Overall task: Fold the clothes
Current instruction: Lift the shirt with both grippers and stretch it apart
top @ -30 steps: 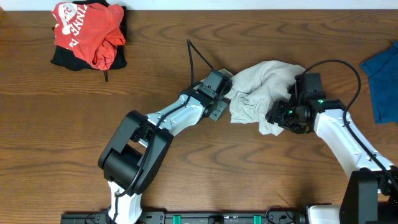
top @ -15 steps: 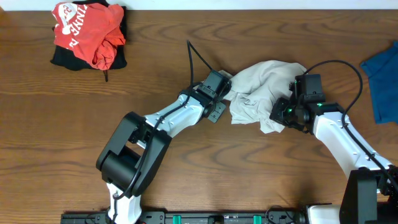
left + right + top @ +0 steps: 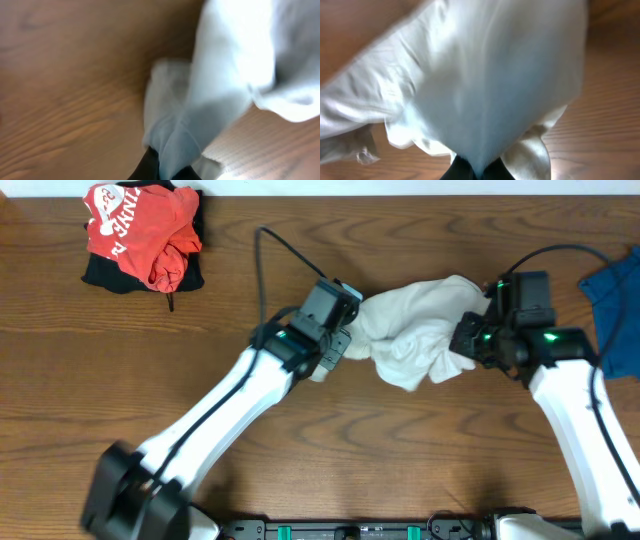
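The right gripper point(image 3: 463, 346), open a moment ago, is now clamped tight on the right-hand edge of the shirt point(image 3: 415, 330). Its wrist view shows pale cloth fanning up from the pinched fingertips. The left gripper point(image 3: 348, 342) stays closed on the opposite edge. Both arms have risen, so the shirt, lately slumped on the table point(image 3: 300, 460), now hangs bunched between them right of centre, seemingly lifted. It can probably now be spread flat for folding. A red garment point(image 3: 140, 230) lies upper left and a blue cloth point(image 3: 612, 305) at the right edge.
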{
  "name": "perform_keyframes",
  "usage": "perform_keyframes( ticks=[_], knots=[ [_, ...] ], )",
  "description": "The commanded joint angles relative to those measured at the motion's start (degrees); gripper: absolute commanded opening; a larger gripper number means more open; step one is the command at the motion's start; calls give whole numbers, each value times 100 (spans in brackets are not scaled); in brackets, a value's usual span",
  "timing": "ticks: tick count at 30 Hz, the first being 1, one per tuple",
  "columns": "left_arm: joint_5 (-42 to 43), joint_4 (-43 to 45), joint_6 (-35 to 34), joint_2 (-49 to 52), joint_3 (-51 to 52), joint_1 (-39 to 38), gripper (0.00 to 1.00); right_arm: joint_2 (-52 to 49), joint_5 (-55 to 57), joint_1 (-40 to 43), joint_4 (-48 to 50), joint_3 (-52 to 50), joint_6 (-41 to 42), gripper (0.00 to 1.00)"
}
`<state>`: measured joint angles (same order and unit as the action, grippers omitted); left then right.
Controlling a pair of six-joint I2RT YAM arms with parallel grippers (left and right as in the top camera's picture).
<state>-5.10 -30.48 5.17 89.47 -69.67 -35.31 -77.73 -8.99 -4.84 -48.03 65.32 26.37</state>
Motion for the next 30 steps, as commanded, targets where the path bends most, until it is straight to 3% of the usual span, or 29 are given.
perform_keyframes(
  ticks=[1,13,22,30],
  knots=[
    [-280,-188,13,-737,44,24,6,444,374,-48,-369,529,-341,1],
    [-485,-702,-149,-2702,44,24,6,1412,496,-48,-1161,1394,-566,1],
    [-487,-981,-358,-3453,33,17,6,1932,514,-48,-1261,1572,-564,1],
    [-487,-1154,-485,-4000,-236,20,6,2009,579,-48,-1926,2483,-566,1]
  ],
)
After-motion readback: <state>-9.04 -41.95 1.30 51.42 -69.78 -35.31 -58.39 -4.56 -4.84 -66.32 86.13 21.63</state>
